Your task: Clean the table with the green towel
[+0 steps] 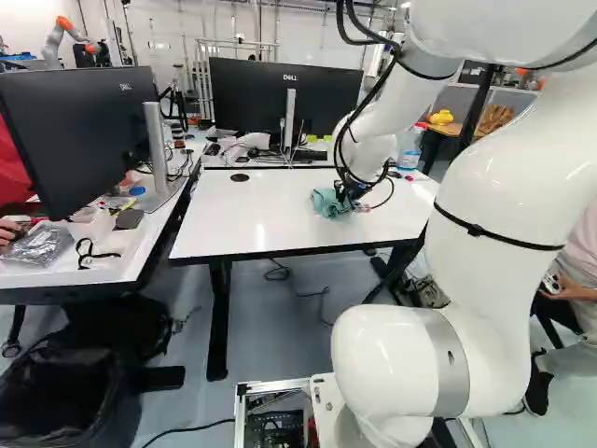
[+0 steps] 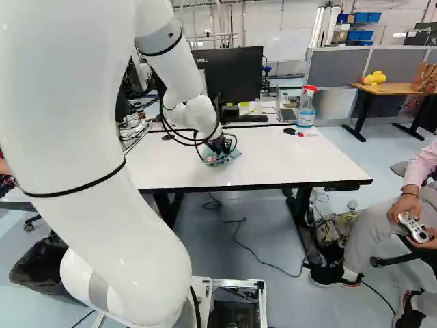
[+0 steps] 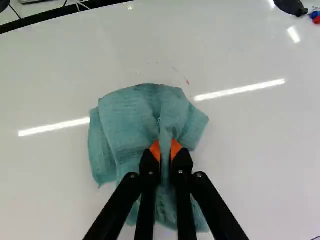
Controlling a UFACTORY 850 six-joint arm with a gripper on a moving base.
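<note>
The gripper (image 1: 353, 194) is low over the white table (image 1: 280, 224), right of the middle in the left base view. The green towel (image 1: 328, 203) lies bunched on the tabletop beneath it. In the wrist view the gripper (image 3: 166, 150) is shut on the green towel (image 3: 132, 117), with a fold pinched between its orange pads and the rest spread around and under the fingers. Small red marks (image 3: 187, 81) show on the tabletop just ahead of the towel.
A spray bottle (image 2: 306, 108) and small markers (image 2: 300, 134) are at the table's far right. Monitors (image 1: 284, 98) stand behind the table. Another desk (image 1: 103, 252) adjoins at the left. A seated person holds a controller (image 2: 414, 227) at the right.
</note>
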